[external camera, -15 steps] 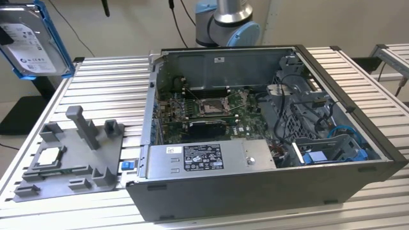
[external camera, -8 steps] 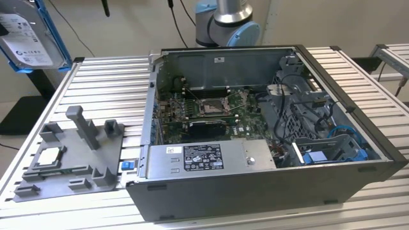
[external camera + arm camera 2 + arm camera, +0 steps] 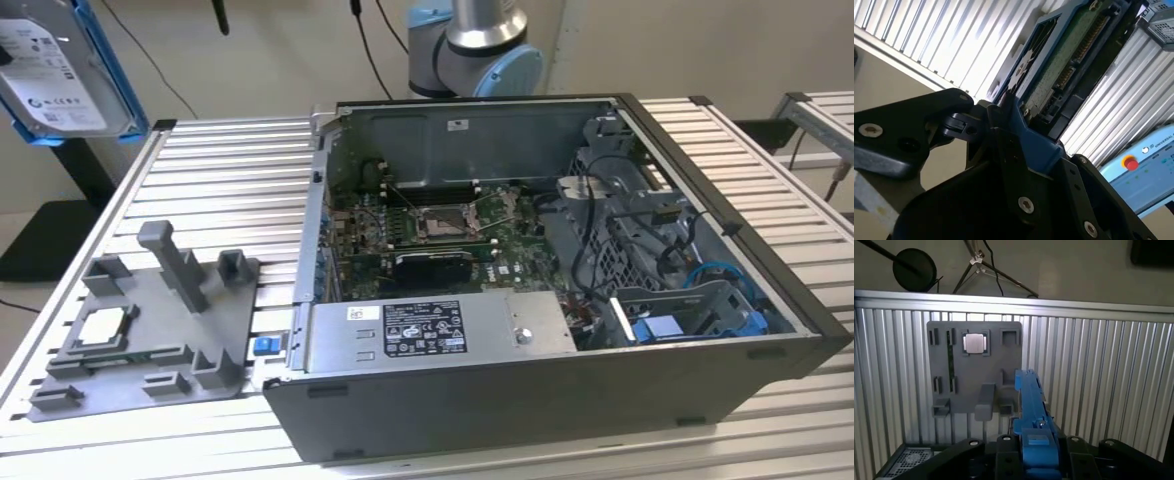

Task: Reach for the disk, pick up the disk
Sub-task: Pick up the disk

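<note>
The disk (image 3: 54, 60), a silver drive with a white label in a bright blue frame, hangs high in the air at the exterior view's upper left, well above the table. In the second wrist view the disk (image 3: 1054, 75) shows edge-on with its green board and connector, and my gripper (image 3: 1014, 125) is shut on its blue frame. In the first wrist view the blue frame of the disk (image 3: 1030, 400) sticks out from between the black fingers (image 3: 1006, 460) of my gripper (image 3: 1036, 450), above the grey fixture.
An open computer case (image 3: 561, 400) fills the middle of the slatted metal table (image 3: 214, 170). A grey holder fixture (image 3: 147, 330) with a small silver chip (image 3: 104, 325) lies at the exterior view's left. The arm's base (image 3: 474, 50) stands behind the case.
</note>
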`<state>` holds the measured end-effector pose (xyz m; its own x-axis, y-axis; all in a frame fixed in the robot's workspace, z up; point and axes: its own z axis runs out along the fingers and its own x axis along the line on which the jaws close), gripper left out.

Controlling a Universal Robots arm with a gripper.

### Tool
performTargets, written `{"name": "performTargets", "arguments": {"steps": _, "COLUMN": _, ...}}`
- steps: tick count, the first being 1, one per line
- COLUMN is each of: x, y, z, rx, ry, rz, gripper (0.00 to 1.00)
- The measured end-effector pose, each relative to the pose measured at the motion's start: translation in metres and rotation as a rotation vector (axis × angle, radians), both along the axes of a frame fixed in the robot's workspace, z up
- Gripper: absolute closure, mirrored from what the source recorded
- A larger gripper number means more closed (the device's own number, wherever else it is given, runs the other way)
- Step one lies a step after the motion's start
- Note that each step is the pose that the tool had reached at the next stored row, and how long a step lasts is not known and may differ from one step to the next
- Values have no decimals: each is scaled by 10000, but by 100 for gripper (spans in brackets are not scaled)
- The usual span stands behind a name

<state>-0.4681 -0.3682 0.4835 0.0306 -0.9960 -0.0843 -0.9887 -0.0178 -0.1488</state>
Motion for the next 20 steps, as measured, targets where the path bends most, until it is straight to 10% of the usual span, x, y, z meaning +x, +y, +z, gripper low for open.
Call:
{"name": "performTargets", "arguments": {"steps": 6, "x": 0, "y": 0, "z": 238, "rx": 1, "ry": -1, "rz": 0, "gripper": 100}}
{"name": "performTargets", "arguments": {"steps": 20, "x": 225, "y": 0, "z": 238, "rx": 3, "ry": 8, "rz": 1, "gripper": 100}}
